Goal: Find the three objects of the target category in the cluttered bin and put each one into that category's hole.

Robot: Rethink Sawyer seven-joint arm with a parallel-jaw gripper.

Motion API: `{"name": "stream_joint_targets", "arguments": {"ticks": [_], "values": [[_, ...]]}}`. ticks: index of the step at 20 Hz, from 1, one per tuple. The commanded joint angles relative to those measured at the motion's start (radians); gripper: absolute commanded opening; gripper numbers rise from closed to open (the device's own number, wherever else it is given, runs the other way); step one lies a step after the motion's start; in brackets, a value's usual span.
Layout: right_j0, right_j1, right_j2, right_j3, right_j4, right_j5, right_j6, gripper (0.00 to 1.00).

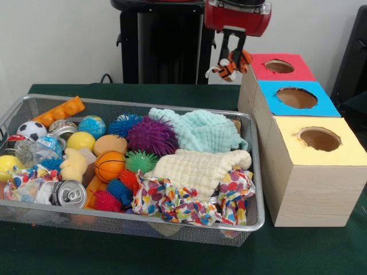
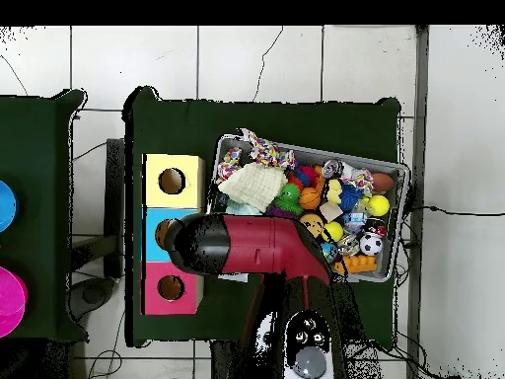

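Note:
My gripper point(image 1: 232, 56) hangs from the red arm at the top of the front view and is shut on the orange black-striped tiger point(image 1: 228, 70). The tiger dangles in the air just left of the red-topped box point(image 1: 298, 73), a little left of its round hole point(image 1: 279, 66). In the overhead view the arm point(image 2: 247, 247) hides the gripper and tiger; the red hole point(image 2: 171, 288) shows beside it. The wire-mesh bin point(image 1: 252, 172) is full of clutter. A pale yellow plush point(image 1: 73, 163) lies at its left. The tan-orange bear does not show clearly.
A blue-surrounded hole point(image 1: 296, 97) and a yellow-surrounded hole point(image 1: 319, 138) sit nearer the camera in the row of boxes. The bin holds a mint cloth point(image 1: 200, 129), a cream cloth point(image 1: 198, 169), a purple spiky ball point(image 1: 152, 136), a basketball point(image 1: 109, 166) and a can point(image 1: 69, 193).

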Motion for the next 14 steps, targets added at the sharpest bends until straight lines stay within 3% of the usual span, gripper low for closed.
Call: {"name": "stream_joint_targets", "arguments": {"ticks": [1,14], "values": [[0.038,0.028,0.009,0.144,0.097,0.129,0.252,0.00],[0.099,-0.015,-0.073,0.227,0.198,0.177,0.279,0.00]]}}
